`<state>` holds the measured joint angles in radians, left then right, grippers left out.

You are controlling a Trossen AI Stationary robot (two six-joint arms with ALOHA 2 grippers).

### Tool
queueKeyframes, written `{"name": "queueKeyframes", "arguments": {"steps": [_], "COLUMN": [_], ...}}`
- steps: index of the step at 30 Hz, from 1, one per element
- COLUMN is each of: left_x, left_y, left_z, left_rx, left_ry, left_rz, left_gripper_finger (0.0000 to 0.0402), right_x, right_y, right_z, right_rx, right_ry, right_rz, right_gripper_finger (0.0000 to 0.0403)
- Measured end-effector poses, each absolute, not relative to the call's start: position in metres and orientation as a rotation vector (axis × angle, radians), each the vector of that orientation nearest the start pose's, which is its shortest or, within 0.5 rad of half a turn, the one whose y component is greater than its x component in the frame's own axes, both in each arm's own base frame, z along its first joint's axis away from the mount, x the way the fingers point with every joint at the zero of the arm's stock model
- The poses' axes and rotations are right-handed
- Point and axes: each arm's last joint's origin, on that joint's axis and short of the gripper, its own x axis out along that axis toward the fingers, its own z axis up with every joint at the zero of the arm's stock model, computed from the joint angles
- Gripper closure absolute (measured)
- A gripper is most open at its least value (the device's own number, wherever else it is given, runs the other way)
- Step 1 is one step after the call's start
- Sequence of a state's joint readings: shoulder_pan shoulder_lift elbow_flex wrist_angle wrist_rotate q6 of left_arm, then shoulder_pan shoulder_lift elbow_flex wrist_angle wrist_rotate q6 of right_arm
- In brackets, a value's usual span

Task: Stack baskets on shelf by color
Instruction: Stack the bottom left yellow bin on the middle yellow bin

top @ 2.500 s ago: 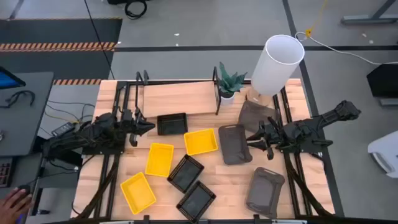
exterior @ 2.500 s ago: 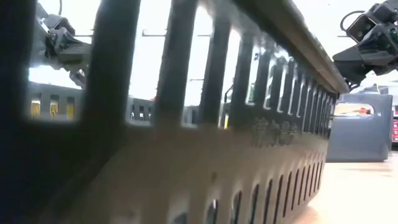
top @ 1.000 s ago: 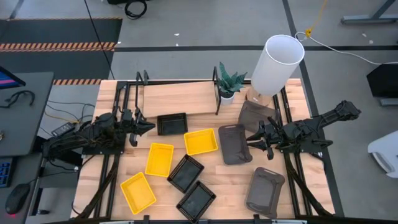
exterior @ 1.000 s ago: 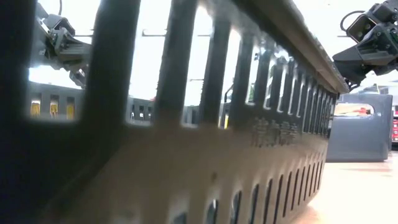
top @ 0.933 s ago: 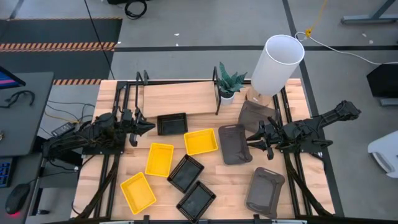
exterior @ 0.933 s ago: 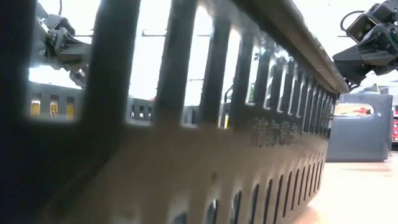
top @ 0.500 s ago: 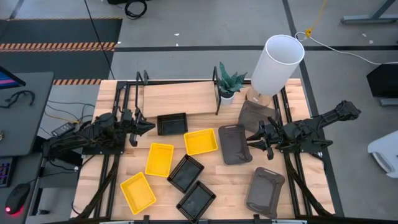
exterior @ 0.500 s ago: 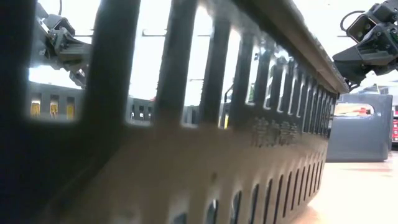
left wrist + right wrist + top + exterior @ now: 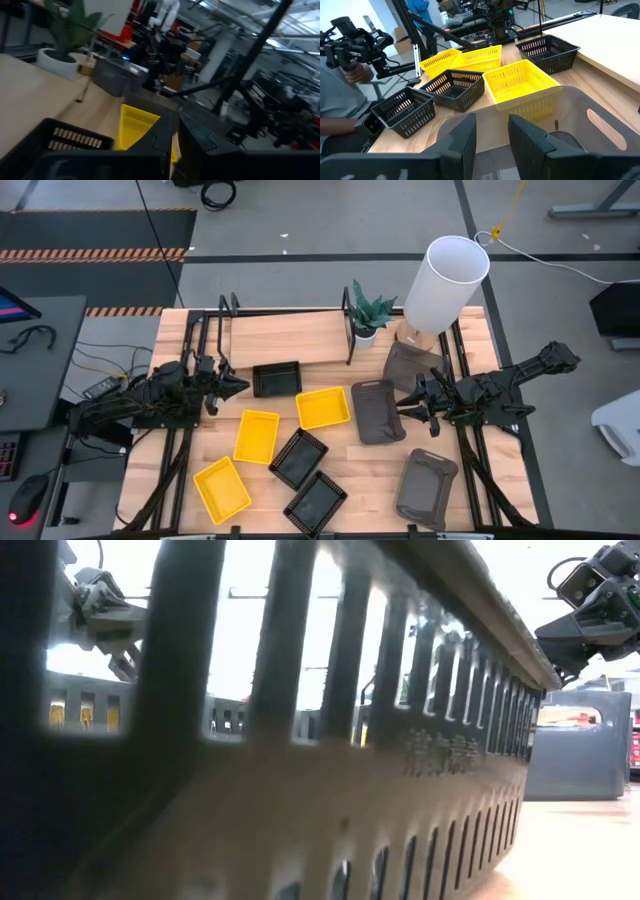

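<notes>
You have nothing on the shelf yet, the long light-wood board running crosswise along the far edge of the table, with the potted plant at its right end. Just in front of the shelf sits one black basket, long axis parallel to the board. Your left gripper hovers right beside that basket's left end, pointing toward it, fingers pressed together with only a sliver between them in the left wrist view. Nearer than the shelf lie the three yellow baskets and the two other black baskets, all skewed diagonally to the board. Right of the shelf's end, beyond the plant, a grey basket rests beside the white lamp shade; a second grey basket lies with its long axis running away from the shelf, and your right gripper hovers over its right edge, fingers spread apart, holding nothing. The third grey basket sits tilted, farthest from the shelf
</notes>
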<state>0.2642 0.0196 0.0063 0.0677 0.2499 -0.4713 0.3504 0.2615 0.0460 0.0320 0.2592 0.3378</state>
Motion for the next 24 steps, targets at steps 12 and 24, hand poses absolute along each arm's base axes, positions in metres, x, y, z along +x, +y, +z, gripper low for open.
{"name": "queueKeyframes", "arguments": {"steps": [12, 24], "left_x": [0.091, 0.083], "left_y": [0.002, -0.016], "left_z": [0.196, 0.236], "left_rx": [-0.617, -0.567], "left_ry": [0.016, 0.397], "left_rz": [-0.441, -0.329], "left_gripper_finger": [0.0381, 0.0395], "right_x": [0.107, 0.107], "right_y": [0.031, 0.031], "right_z": [0.161, 0.161], "right_rx": [0.282, 0.283], "right_ry": [0.188, 0.184], "right_rz": [0.061, 0.061], "right_gripper_finger": [0.0284, 0.0284]}}
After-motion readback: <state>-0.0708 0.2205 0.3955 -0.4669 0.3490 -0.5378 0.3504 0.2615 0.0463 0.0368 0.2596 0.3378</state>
